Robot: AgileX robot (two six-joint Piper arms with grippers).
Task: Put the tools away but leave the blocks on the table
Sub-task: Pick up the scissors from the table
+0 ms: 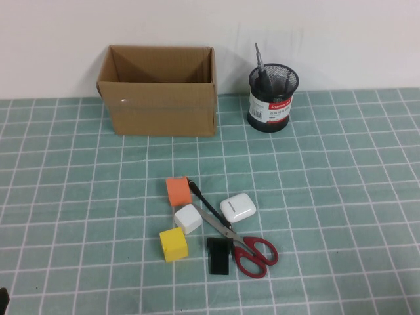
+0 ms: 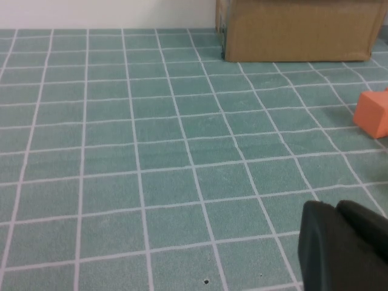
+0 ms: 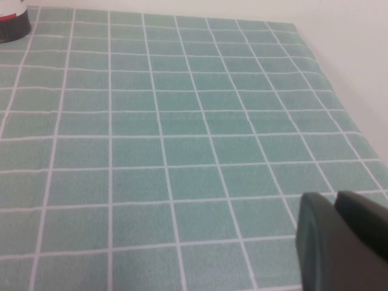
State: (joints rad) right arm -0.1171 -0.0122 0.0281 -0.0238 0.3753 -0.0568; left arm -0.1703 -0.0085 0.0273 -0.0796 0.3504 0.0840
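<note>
The screwdriver point(image 1: 260, 63) stands in a black mesh cup point(image 1: 272, 98) at the back right. Red-handled scissors point(image 1: 252, 252) lie at the front centre, with the thin black rod point(image 1: 200, 197) lying beside their blades. The orange block point(image 1: 178, 191), white block point(image 1: 188, 218) and yellow block point(image 1: 173, 244) sit just left of them. The orange block also shows in the left wrist view point(image 2: 374, 112). My left gripper point(image 2: 335, 207) is shut and empty, well above the table at the front left. My right gripper point(image 3: 333, 197) is shut and empty at the front right.
An open cardboard box point(image 1: 159, 92) stands at the back left and also shows in the left wrist view point(image 2: 297, 30). A white rounded case point(image 1: 237, 209) and a short black rectangular piece point(image 1: 219, 256) lie among the tools. The cup's base shows in the right wrist view point(image 3: 12, 24).
</note>
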